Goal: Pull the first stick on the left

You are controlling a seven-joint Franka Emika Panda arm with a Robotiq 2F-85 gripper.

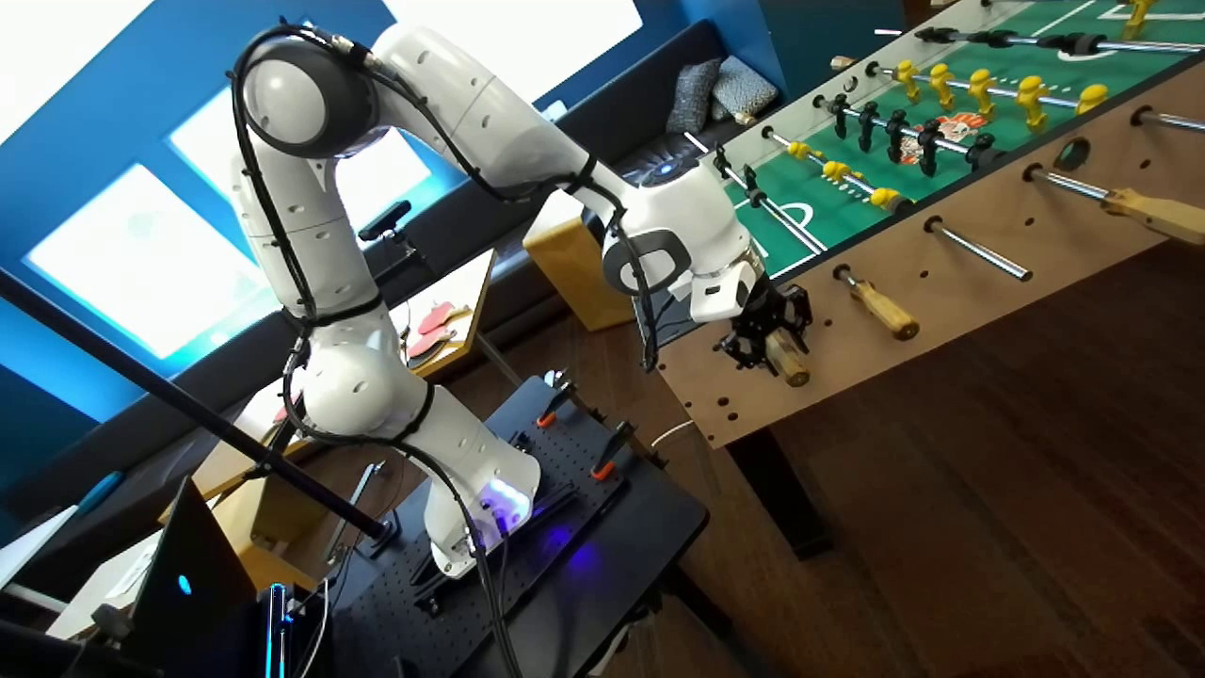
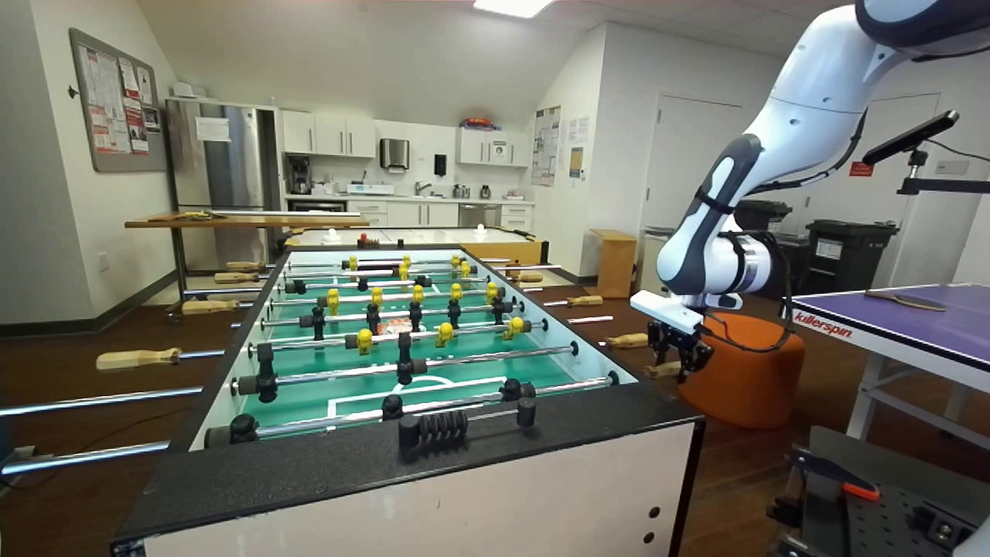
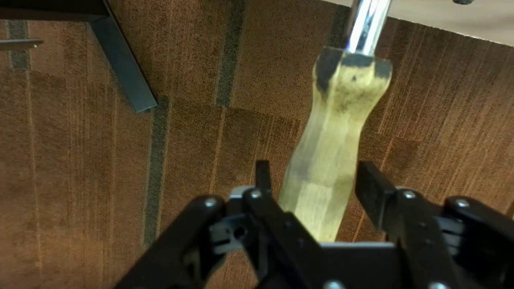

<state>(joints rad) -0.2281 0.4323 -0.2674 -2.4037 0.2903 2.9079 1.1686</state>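
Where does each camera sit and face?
An exterior view: beside the foosball table, looking down on it and the whole arm and gripper.
An exterior view: at the table's end, facing lengthwise toward kitchen cabinets; forearm and gripper show.
Wrist view: on the wrist, looking down at a wooden handle; fingers show.
Both exterior views share table and gripper.

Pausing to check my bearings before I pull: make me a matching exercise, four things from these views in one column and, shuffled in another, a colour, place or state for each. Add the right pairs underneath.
Things:
1. hand
2. wooden handle in the wrist view
3. playing field
4. pouf

Matches:
A. orange
B. on the end of a shiny rod
C. open
D. green

Pairs: 1-C, 2-B, 3-D, 4-A
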